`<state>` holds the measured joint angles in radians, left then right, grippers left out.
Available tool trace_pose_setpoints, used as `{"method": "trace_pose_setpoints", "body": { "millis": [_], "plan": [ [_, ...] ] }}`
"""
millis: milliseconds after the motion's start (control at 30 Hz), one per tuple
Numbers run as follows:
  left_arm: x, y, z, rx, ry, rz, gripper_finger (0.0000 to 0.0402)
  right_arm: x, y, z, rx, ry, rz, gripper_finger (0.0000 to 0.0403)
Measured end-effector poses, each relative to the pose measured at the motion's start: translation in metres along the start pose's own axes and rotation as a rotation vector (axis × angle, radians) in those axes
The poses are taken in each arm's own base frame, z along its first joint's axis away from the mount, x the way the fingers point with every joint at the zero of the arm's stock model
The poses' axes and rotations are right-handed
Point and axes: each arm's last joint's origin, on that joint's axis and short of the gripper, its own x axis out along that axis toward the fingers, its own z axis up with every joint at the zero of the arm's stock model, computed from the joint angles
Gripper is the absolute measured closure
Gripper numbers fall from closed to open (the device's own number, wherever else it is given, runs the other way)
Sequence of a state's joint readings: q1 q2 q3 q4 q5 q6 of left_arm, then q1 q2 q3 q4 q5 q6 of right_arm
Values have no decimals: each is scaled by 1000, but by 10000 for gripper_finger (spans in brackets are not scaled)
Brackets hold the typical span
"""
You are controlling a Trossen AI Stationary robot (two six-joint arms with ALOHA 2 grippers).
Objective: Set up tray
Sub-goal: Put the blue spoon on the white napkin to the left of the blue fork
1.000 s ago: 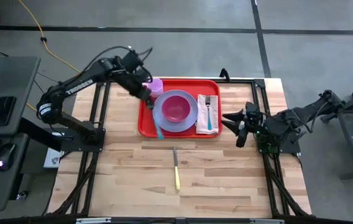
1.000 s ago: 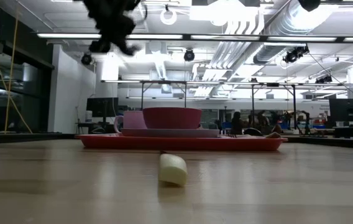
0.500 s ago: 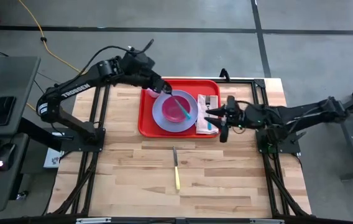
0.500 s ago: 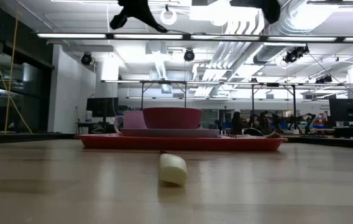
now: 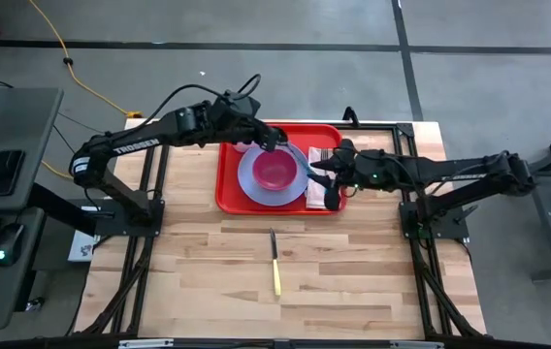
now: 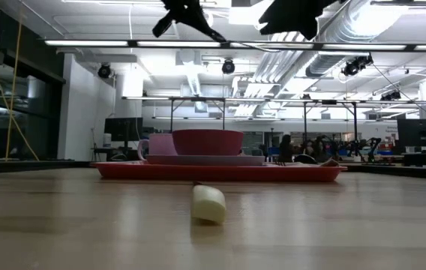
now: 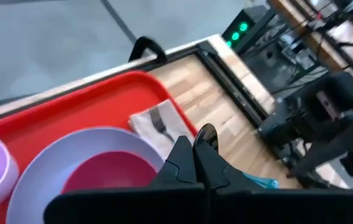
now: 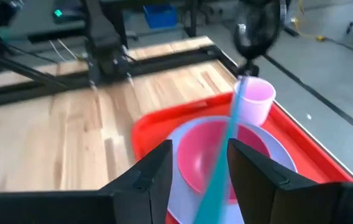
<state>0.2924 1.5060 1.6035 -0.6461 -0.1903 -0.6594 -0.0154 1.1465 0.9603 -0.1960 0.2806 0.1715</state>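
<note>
The red tray point(image 5: 229, 194) lies at the table's far middle. On it are a lavender plate point(image 5: 249, 180) with a magenta bowl point(image 5: 275, 173), a pink cup point(image 8: 257, 99) and a napkin with a fork point(image 7: 158, 121). My left gripper point(image 5: 277, 145) hangs over the bowl's far side, shut on a teal utensil point(image 8: 223, 149). My right gripper point(image 8: 198, 168) is open above the plate's right edge. One finger stands on each side of the utensil's lower part, and I see no touch. Both grippers are high above the tray in the low view point(image 6: 187, 16) point(image 6: 295, 15). My left gripper pinches the teal utensil at its upper end point(image 8: 241, 82) between its two shut fingers, coming from above. The utensil hangs slanting below the fingers, lifted clear over the bowl. Its lower end runs down between my right gripper's fingers.
A knife with a yellow handle point(image 5: 275, 264) lies on the bare wood near the table's middle, handle toward the near edge point(image 6: 209, 204). The table's dark frame rails point(image 5: 406, 131) run along its sides. Open wood lies around the knife and left of the tray.
My left gripper carried the teal utensil rightward, from the tray's left side by the cup to above the bowl. My right gripper reached from beyond the tray's right edge toward the table's left, over the napkin, until its fingers stood around the utensil.
</note>
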Motion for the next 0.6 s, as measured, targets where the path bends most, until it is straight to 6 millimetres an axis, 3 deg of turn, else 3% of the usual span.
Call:
{"method": "trace_pose_setpoints", "body": {
  "millis": [200,600],
  "plan": [
    [9,-1,-2,6,-19,31,392,11,-7,2,-2,58,-54,269],
    [22,-7,-4,43,-60,49,392,13,-28,14,36,48,-102,269]
  ]
}}
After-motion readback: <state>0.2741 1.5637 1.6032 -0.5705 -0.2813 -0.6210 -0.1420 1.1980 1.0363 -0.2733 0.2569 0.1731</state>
